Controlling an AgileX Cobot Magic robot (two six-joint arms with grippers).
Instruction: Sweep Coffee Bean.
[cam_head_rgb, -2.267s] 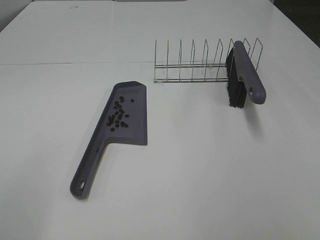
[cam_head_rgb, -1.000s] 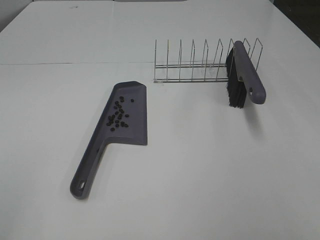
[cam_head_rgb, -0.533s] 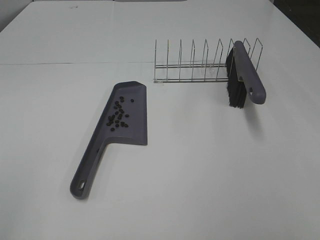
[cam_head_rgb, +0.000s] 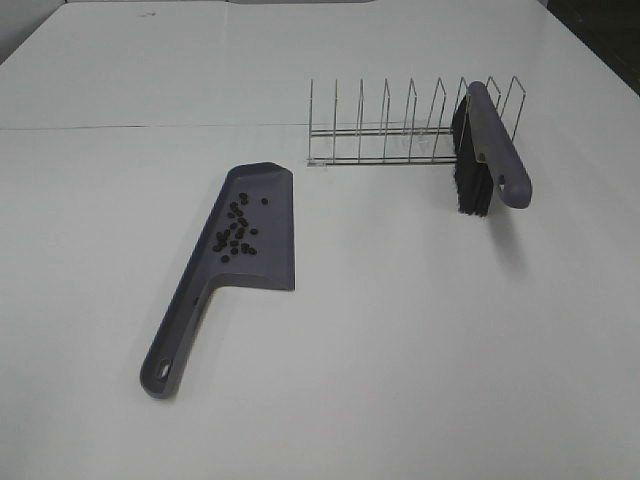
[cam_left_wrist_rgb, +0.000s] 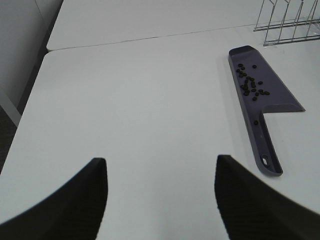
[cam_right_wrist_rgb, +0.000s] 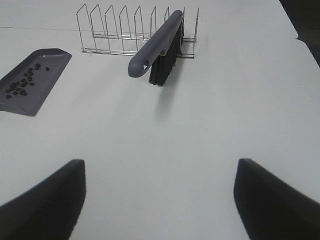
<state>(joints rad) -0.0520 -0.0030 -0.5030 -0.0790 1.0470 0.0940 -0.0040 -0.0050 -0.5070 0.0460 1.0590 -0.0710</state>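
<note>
Your work surface is a plain white desk (cam_head_rgb: 400, 350), matte, with a thin seam running across it behind the objects.

Left claw (cam_left_wrist_rgb: 160, 197): your left wrist view shows both dark fingers (cam_left_wrist_rgb: 75, 200) spread wide apart over bare desk, nothing between them. Released, empty.

Right claw (cam_right_wrist_rgb: 160, 200): same reading in your right wrist view. The two dark fingers (cam_right_wrist_rgb: 47, 205) stand far apart above bare desk, nothing gripped. Released, empty. Neither claw appears in the high view.

Outward from the left claw: the grey-purple plastic dustpan (cam_head_rgb: 262, 255) with a long flat handle lies flat on the desk, well apart from the fingers. Its handle end with the hanging hole points toward the near edge, its wide pan toward the rack.

The small dark brown coffee beans (cam_head_rgb: 236, 232) sit in a loose cluster on the pan of the dustpan, mostly around its middle, one bean a little apart toward the far end. You will see none loose on the desk in the high view.

Outward from the right claw: the grey-purple hand brush with black bristles (cam_head_rgb: 487, 160) leans in the right end of the thin silver wire rack (cam_head_rgb: 385, 135), handle projecting forward, bristles hanging down to the desk. The rack stands to the right of the far end of the dustpan.
</note>
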